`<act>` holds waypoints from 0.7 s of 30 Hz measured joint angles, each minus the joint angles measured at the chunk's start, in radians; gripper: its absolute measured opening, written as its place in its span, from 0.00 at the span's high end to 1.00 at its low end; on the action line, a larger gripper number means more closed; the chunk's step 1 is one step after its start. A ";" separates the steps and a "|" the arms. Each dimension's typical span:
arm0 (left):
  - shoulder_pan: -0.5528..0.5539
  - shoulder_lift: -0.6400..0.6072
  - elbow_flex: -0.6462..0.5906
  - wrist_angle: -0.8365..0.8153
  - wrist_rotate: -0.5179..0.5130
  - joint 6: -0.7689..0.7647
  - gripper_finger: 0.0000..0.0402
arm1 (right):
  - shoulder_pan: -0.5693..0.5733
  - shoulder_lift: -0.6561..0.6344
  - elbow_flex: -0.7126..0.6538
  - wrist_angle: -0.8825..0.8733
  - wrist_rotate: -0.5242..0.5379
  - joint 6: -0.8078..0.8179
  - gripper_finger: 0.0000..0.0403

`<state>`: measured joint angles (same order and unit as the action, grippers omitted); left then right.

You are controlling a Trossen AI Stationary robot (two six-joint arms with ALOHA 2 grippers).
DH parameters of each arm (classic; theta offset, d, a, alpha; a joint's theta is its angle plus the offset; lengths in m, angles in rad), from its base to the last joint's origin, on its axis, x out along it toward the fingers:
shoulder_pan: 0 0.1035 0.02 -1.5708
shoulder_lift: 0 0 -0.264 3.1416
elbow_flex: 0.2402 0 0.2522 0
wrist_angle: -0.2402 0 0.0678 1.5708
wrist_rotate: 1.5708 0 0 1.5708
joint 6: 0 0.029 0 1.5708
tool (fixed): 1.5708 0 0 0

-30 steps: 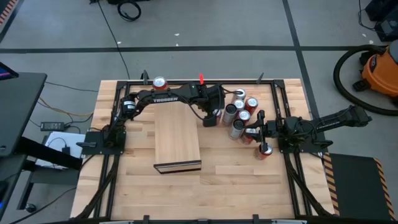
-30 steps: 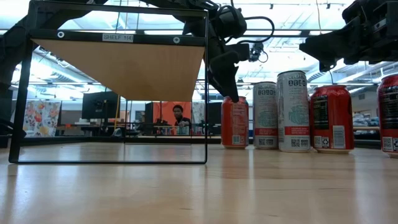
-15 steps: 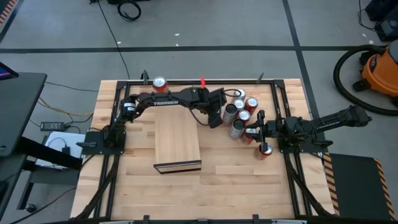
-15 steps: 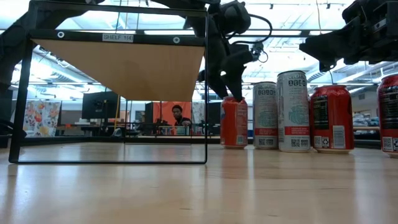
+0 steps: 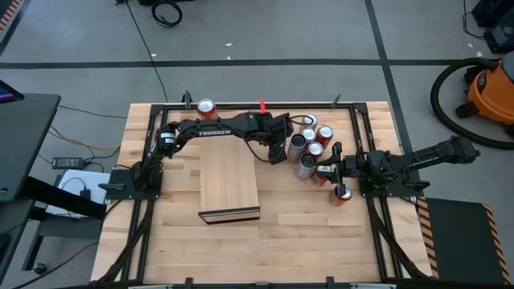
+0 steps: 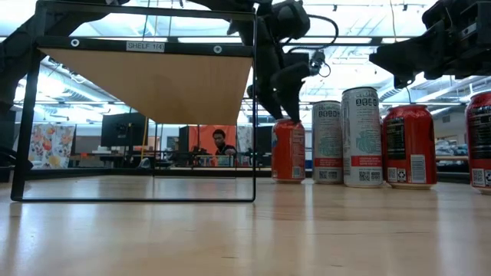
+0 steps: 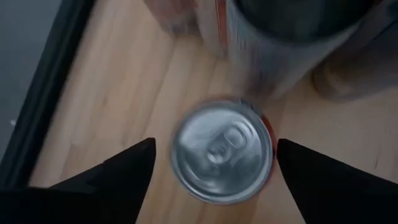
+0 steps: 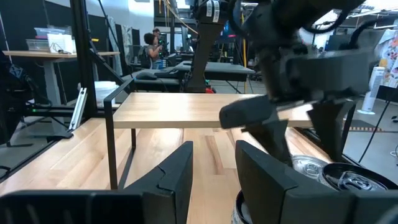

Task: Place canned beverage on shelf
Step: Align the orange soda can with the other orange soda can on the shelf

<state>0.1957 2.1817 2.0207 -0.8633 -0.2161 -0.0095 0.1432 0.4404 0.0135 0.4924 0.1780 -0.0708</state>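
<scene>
A red can [image 6: 289,149] stands upright on the wooden table at the left end of a row of cans. Its silver top [image 7: 221,149] shows between the fingers of my left gripper [image 7: 216,146]. This gripper [image 6: 280,115] slants down over the can, open, with one finger on each side of the top and a gap to each. The shelf [image 5: 229,177] is a pale wood slab on a black frame [image 6: 149,84], left of the can. My right gripper [image 8: 214,168] hovers level by the cans [image 5: 326,168], a narrow gap between its fingers and nothing in it.
Right of the red can, silver cans [image 6: 327,142] [image 6: 360,134] and a red one [image 6: 409,146] stand packed close [image 5: 309,144]. One can [image 5: 206,106] stands at the far left, another [image 5: 344,194] beside the right arm. Black frame rails [image 5: 357,136] border the table.
My left gripper has rolled about its own axis above the red can and opened wider. Its two fingers now stand apart on either side of the can's top. The can has kept its place.
</scene>
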 joint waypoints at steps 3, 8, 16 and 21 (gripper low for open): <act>0.009 0.000 0.023 -0.002 0.012 0.068 0.11 | 0.000 0.000 0.000 0.000 0.000 0.000 0.68; 0.041 -0.002 0.042 -0.009 0.213 0.194 0.11 | 0.000 0.000 0.000 0.000 -0.002 0.000 0.68; 0.076 -0.003 0.034 -0.031 0.297 0.453 0.11 | 0.000 0.000 0.000 0.000 -0.015 0.000 0.68; 0.079 0.006 0.034 -0.030 0.312 0.494 0.11 | 0.000 0.000 0.000 0.000 -0.015 0.000 0.68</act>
<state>0.2745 2.1873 2.0548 -0.8931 0.0959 0.4849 0.1434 0.4404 0.0135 0.4922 0.1625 -0.0706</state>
